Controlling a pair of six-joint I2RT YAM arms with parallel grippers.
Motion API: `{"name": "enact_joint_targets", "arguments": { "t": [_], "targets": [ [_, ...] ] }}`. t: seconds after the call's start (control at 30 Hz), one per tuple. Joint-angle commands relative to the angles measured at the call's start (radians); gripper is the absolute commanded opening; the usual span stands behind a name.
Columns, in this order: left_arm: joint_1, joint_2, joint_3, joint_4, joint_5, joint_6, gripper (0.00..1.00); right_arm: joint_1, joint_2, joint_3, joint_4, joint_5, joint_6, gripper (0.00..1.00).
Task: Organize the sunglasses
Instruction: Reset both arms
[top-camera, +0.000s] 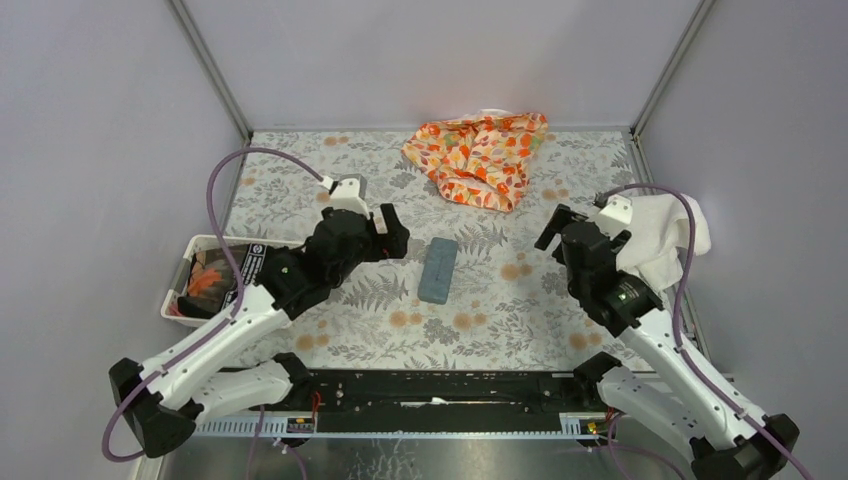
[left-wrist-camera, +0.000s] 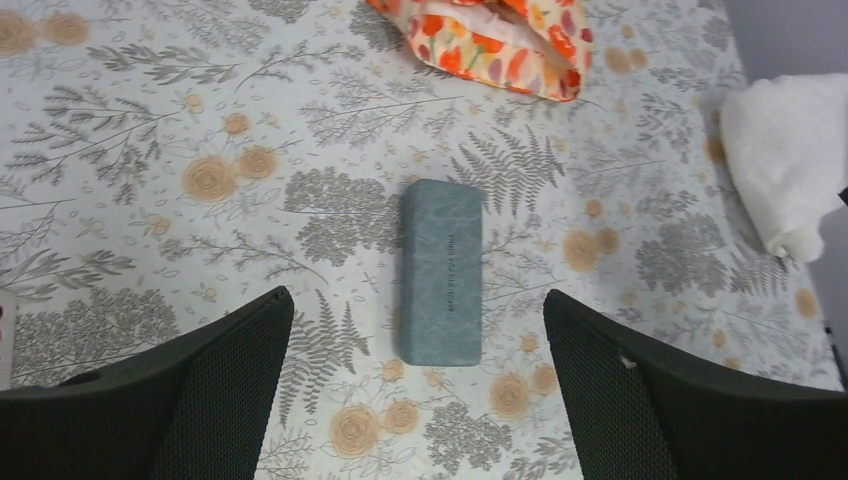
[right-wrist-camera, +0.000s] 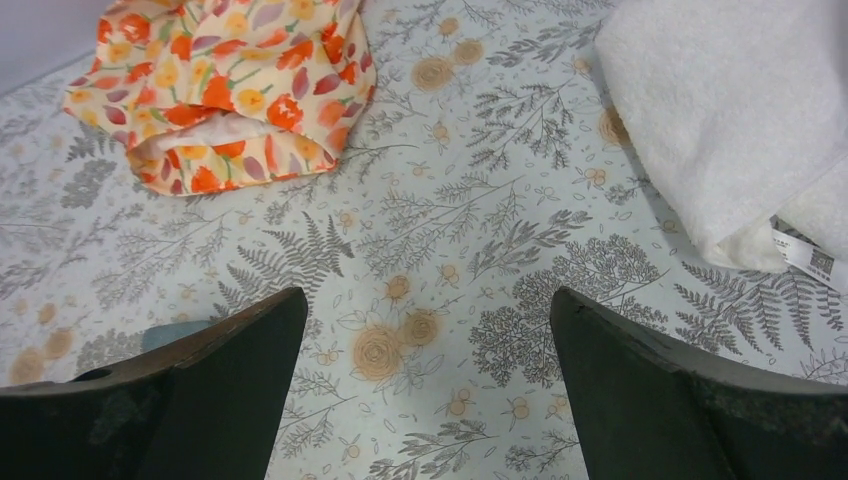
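No sunglasses show in any view. A grey-blue rectangular case (top-camera: 438, 270) lies shut on the floral tablecloth in the middle of the table, long side running away from the arms. My left gripper (top-camera: 393, 243) hovers just left of it, open, and in the left wrist view the case (left-wrist-camera: 441, 272) lies ahead between the spread fingers of that gripper (left-wrist-camera: 417, 293), untouched. My right gripper (top-camera: 560, 228) stands open to the right of the case with only tablecloth between its fingers (right-wrist-camera: 428, 292). A sliver of the case (right-wrist-camera: 170, 333) peeks past its left finger.
An orange floral fabric pouch (top-camera: 480, 155) lies at the back centre. A folded white towel (top-camera: 662, 235) sits by the right wall behind my right arm. A white bin (top-camera: 215, 240) with orange and dark items stands at the left edge.
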Motion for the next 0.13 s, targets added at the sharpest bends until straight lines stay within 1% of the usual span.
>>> {"name": "enact_joint_targets", "arguments": {
  "t": [0.0, 0.1],
  "targets": [
    [0.003, 0.003, -0.029, 0.033, -0.087, -0.015, 0.98, -0.003, 0.025, -0.022, 0.052, 0.072, 0.038, 1.00],
    [0.003, 0.008, -0.028, 0.032, -0.079, -0.016, 0.99, -0.003, 0.047, -0.016, 0.074, 0.062, 0.038, 1.00]
  ]
}}
